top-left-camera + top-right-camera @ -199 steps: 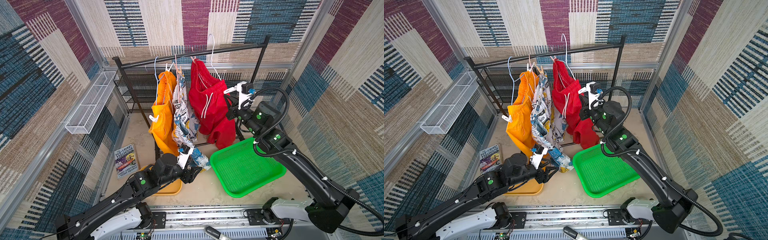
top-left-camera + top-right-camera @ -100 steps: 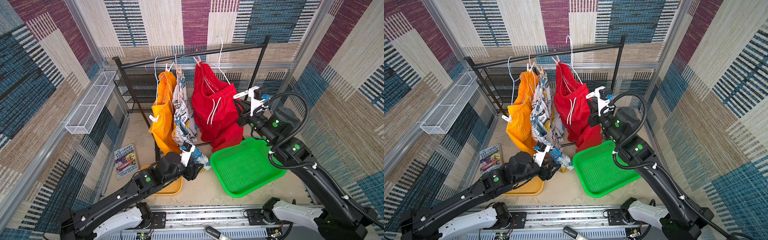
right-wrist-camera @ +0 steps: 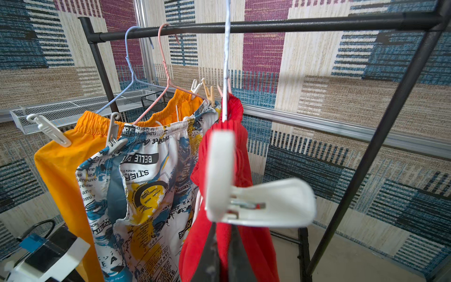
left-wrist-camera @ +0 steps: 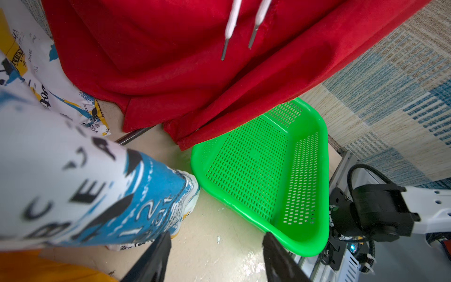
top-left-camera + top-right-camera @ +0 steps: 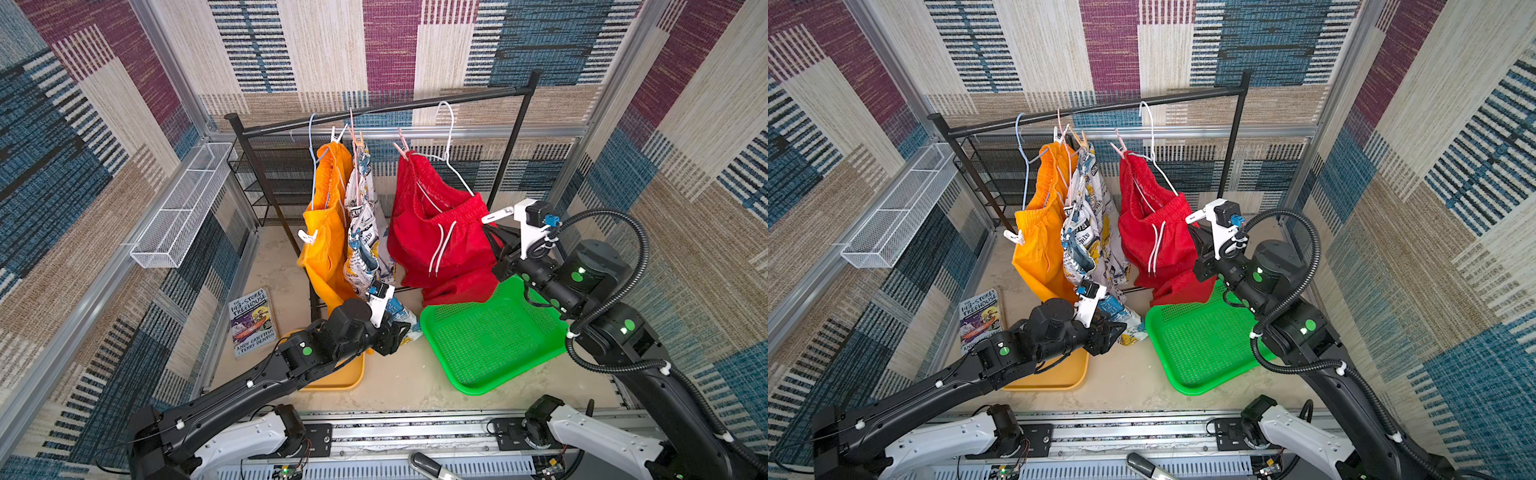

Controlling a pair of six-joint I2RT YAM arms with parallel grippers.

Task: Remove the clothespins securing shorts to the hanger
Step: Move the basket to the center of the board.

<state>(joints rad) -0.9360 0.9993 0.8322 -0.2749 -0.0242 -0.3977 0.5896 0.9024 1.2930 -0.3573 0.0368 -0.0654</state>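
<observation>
Two shorts hang on hangers from a black rail: orange (image 5: pixel 328 232) and printed white (image 5: pixel 365 241). The red (image 5: pixel 432 232) shorts' hanger is off the rail, held up by my right gripper. My right gripper (image 3: pixel 223 228) is shut on the red waistband's near corner, just below a white clothespin. I cannot tell if the pin bites the cloth. This clothespin (image 5: pixel 496 214) shows in both top views. Other clothespins sit on the orange shorts (image 5: pixel 307 237), the printed waistband (image 3: pixel 112 136) and the far hanger ends (image 5: pixel 359 139). My left gripper (image 4: pixel 216 240) is open and holds nothing, low by the printed hem.
A green perforated tray (image 5: pixel 490 336) lies on the floor under the red shorts. A yellow tray (image 5: pixel 345 374) lies under my left arm, with a book (image 5: pixel 251 322) to its left. A white wire basket (image 5: pixel 183 208) hangs on the left wall. The black rack (image 5: pixel 511 137) has a mesh shelf behind.
My right gripper has pulled the red waistband right and toward the front. The red shorts and their hanger moved with it, off the rail. My left gripper crept right, well above the floor.
</observation>
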